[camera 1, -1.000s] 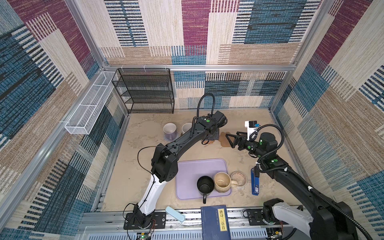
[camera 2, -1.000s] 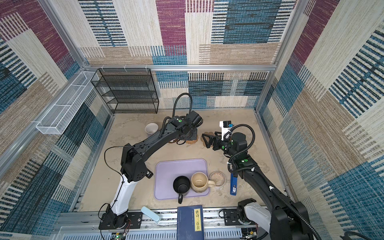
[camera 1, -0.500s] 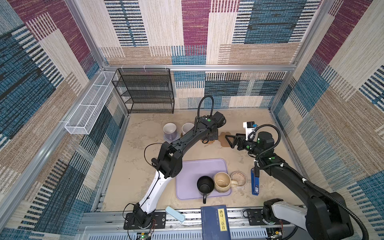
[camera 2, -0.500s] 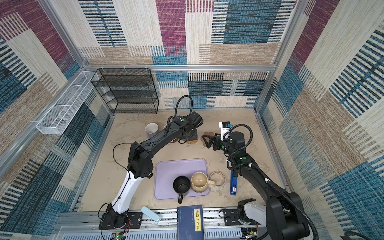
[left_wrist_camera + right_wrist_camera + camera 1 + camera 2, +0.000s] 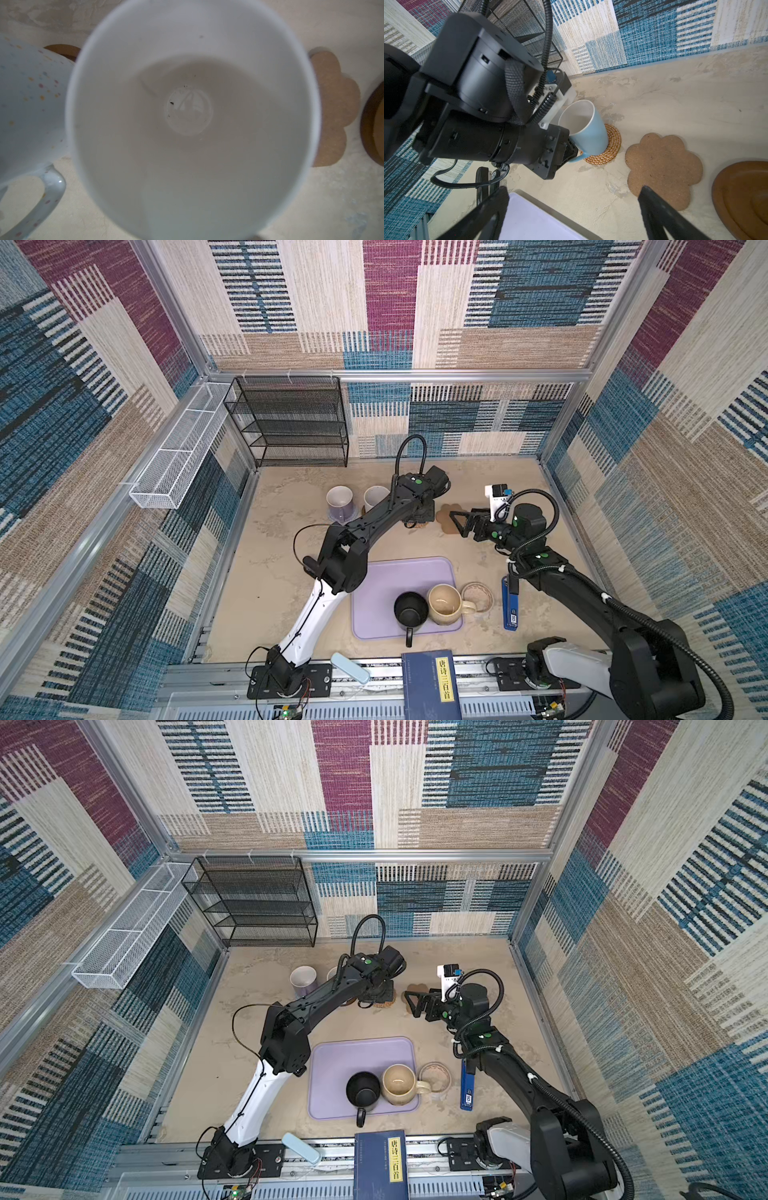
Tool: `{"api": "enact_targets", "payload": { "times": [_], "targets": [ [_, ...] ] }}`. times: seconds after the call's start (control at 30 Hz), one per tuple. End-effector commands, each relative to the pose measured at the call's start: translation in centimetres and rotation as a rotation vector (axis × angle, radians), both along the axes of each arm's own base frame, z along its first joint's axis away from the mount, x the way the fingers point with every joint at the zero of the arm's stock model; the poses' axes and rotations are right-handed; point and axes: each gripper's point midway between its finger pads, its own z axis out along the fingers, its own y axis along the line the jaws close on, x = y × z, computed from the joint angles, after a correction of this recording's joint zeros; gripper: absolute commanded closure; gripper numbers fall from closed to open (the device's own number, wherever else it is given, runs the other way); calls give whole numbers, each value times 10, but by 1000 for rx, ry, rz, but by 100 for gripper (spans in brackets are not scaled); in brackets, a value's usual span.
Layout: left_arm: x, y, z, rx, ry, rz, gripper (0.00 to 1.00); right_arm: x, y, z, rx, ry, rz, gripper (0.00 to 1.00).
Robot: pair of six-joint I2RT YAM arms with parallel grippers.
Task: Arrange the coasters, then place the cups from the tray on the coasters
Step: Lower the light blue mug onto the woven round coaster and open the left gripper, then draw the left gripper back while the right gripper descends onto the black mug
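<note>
When looking down in both top views: left tool (image 5: 423, 515) mostly hidden beneath its own wrist, above the woven rattan round coaster (image 5: 384, 1004). Lavender handled mug (image 5: 340, 499) and speckled white handled mug (image 5: 375, 497) parked just beside it. Right tool (image 5: 459, 522) spread wide and empty, over the paw-shaped cork coaster (image 5: 446, 516). Matte black mug (image 5: 410, 609) and rounded cream-beige glazed mug (image 5: 444, 605) waiting on the flat lilac plastic tray (image 5: 395, 572).

From the left wrist: straight down into the white inside of the light blue handled mug (image 5: 187, 124).

From the right wrist: left tool (image 5: 569, 151) pinched shut on that mug's handle, base at the rattan, full seating not clear.

Judged step: setting down the third cup. Next: centre it, settle it flat, let go, then back to the tray. Cork paw and dark-brown wooden ringed disc (image 5: 741, 197) free.
</note>
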Motion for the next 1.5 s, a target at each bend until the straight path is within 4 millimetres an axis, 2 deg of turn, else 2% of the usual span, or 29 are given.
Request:
{"api": "enact_targets", "payload": {
  "times": [0.0,0.07,0.13,0.37,0.47,0.57,0.6,0.67,0.8,0.93,1.03,1.27,1.4,1.47],
  "targets": [
    [6,-2,4,-13,-30,14,100,3,1,7,9,-31,-1,0],
    [7,-3,3,-22,-25,15,96,2,1,7,11,-29,1,0],
    [5,-3,3,-28,-17,17,87,2,0,7,10,-28,-1,0],
    [-1,-9,17,-95,-18,18,40,2,2,4,12,-13,7,0],
    [-4,-9,25,-112,-23,13,33,0,2,4,12,-11,10,0],
    [-9,-12,43,-171,-44,-8,28,-1,1,3,16,10,3,0],
    [-12,-14,50,-197,-57,-21,22,-2,0,4,20,25,-7,0],
    [-17,-13,67,-253,-95,-37,2,-5,-3,6,35,49,-26,0],
    [-34,-5,101,-375,-177,-59,1,-13,-8,19,65,78,-61,0],
    [-55,9,122,-426,-200,-87,1,-25,-9,21,48,138,-62,1],
    [-75,19,127,-466,-179,-121,1,-41,-5,16,6,191,-60,2],
    [-126,49,131,-570,-152,-190,1,-92,23,0,-120,298,-7,3],
    [-152,58,122,-647,-118,-207,1,-122,41,-14,-136,390,92,0],
    [-165,62,112,-664,-88,-208,1,-137,49,-13,-151,418,132,0]
  ]
}}
